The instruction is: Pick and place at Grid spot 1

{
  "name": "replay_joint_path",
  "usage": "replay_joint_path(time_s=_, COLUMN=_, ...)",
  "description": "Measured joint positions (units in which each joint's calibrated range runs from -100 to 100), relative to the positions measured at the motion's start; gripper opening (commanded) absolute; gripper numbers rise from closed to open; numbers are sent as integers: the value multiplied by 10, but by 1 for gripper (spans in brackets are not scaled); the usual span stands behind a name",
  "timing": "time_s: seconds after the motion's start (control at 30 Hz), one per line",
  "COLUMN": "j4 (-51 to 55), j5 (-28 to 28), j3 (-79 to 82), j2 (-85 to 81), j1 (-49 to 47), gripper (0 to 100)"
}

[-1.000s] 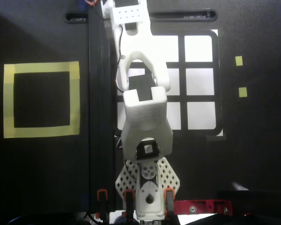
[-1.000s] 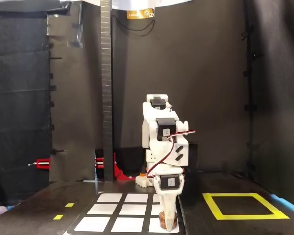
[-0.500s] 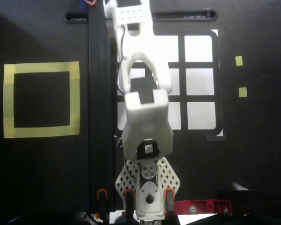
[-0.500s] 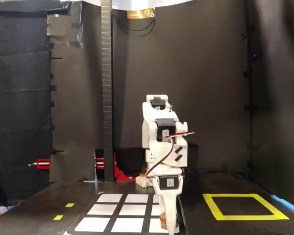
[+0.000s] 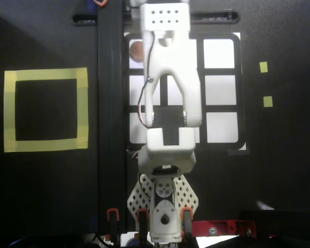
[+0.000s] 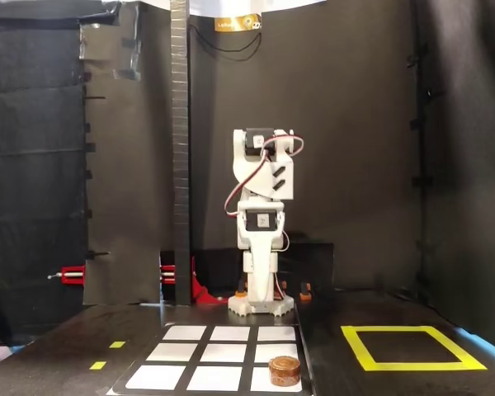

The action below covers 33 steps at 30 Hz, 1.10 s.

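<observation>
Hand (image 6: 261,247) is now hanging raised, having pulled up off the brown puck (image 6: 285,371), which is sitting released on Grid spot 1 (image 5: 135,65), corner cell of the grid (image 5: 219,90). Cannot tell whether the hand is open. Placing is looking done.

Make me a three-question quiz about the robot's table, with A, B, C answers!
1. In the overhead view, where is the brown puck?
A. Inside the yellow tape square
B. On the grid's upper-left white cell
C. On the grid's middle cell

2. What colour is the big tape square?
A. Yellow
B. Red
C. Blue

3. What is the puck doing?
A. Squeezed in the fingers
B. Stacked on another puck
C. Lying alone on the grid

Answers: 1 B, the puck sits on that corner cell. 2 A, the tape is bright yellow. 3 C, in the fixed view the arm stands raised, well above the puck.
</observation>
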Motion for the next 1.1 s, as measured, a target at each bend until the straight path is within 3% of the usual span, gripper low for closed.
replay_joint_path(time_s=0.1, j4=1, j5=8, j3=-1, j2=0, j1=24, gripper=33)
replay_joint_path(time_s=0.33, j4=1, j5=93, j3=-1, j2=-2, j1=132, gripper=33)
replay_joint_path(time_s=0.5, j4=1, j5=98, j3=-1, j2=-2, j1=133, gripper=1)
replay_joint_path(time_s=0.77, j4=-11, j5=95, j3=-1, j2=-13, j1=111, gripper=0)
replay_joint_path(time_s=0.87, j4=-70, j5=76, j3=25, j2=-87, j1=91, gripper=0)
replay_joint_path(time_s=1.1, j4=-346, j5=38, j3=342, j2=-355, j1=37, gripper=0)
